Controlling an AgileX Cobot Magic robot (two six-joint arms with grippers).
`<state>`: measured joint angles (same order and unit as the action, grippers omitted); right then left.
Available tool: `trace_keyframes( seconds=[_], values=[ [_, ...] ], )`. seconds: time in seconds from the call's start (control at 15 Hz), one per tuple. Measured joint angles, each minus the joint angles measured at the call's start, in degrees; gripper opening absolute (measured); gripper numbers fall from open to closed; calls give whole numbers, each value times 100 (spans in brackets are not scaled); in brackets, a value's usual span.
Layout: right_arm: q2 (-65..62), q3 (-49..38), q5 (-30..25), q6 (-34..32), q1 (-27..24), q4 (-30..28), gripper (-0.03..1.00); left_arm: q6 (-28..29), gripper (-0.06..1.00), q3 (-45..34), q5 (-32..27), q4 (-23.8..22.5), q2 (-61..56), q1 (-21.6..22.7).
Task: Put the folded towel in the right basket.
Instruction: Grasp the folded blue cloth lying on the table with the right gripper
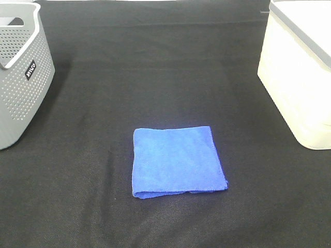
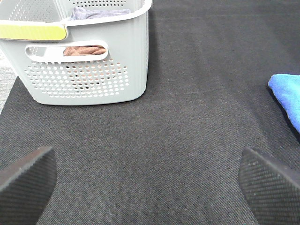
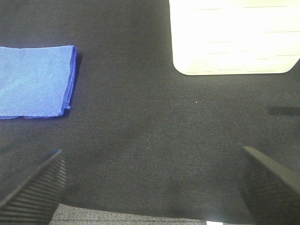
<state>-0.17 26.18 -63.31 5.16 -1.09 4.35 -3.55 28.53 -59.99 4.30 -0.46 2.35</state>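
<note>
A folded blue towel (image 1: pixel 177 161) lies flat on the black cloth in the middle of the table. It also shows in the left wrist view (image 2: pixel 288 96) and the right wrist view (image 3: pixel 33 80). The right basket (image 1: pixel 300 72) is white with a grey rim and stands at the right edge; its wall shows in the right wrist view (image 3: pixel 232 37). Neither arm shows in the high view. My left gripper (image 2: pixel 150 187) is open and empty over bare cloth near the grey basket. My right gripper (image 3: pixel 150 187) is open and empty, between the towel and the white basket.
A grey perforated basket (image 1: pixel 18 72) stands at the left edge; in the left wrist view (image 2: pixel 89 56) it holds brown and grey cloth. The black cloth (image 1: pixel 165 77) covers the table.
</note>
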Motion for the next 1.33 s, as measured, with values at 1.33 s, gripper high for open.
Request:
trace_keyframes(
  seconds=[1.33],
  values=[
    [0, 0, 0, 0, 0, 0, 95, 0, 98, 0, 0, 0, 0, 0]
  ],
)
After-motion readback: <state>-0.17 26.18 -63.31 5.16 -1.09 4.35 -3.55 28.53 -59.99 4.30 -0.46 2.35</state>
